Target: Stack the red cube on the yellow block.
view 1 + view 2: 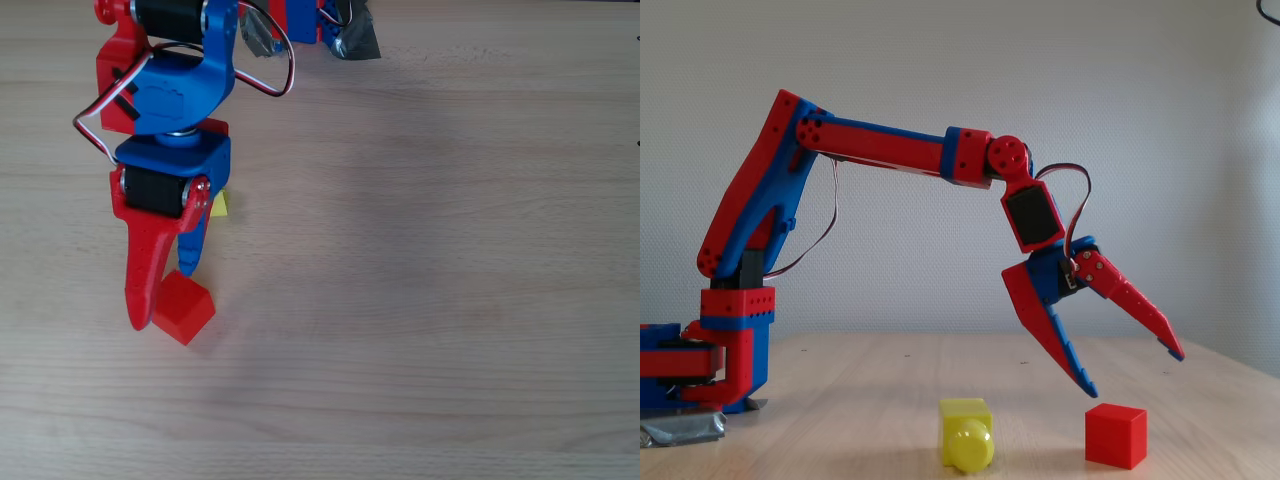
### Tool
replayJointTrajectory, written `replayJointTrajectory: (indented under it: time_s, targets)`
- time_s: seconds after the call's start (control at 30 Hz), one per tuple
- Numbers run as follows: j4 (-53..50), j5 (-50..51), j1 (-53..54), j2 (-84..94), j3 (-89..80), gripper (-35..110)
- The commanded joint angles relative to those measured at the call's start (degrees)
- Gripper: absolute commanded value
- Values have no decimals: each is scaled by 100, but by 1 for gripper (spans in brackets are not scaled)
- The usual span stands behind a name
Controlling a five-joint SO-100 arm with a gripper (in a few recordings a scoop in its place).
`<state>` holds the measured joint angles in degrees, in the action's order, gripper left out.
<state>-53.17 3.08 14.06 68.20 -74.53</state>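
The red cube [184, 308] [1116, 435] rests on the wooden table. My gripper [162, 296] [1135, 370] hangs open just above it, jaws spread wide, nothing held. In the overhead view the long red finger [140, 280] lies along the cube's left side and the shorter blue finger [192, 250] ends just behind the cube. The yellow block [967, 435] sits on the table left of the cube in the fixed view, its round stud facing the camera. From overhead, a small yellow corner [219, 205] peeks out beside the wrist; the rest is hidden.
The arm's base [725, 350] is fixed to the table with grey tape [355, 40] [680, 430] at the top of the overhead view. Bare wooden tabletop [450, 300] stretches to the right and front. A white wall stands behind.
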Motion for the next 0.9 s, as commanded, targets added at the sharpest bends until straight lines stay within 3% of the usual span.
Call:
replayJointTrajectory:
  time_s: [0.0,0.87]
  targets:
    - [-70,62,158,211,343,32]
    - [18,44,185,-132,141,34]
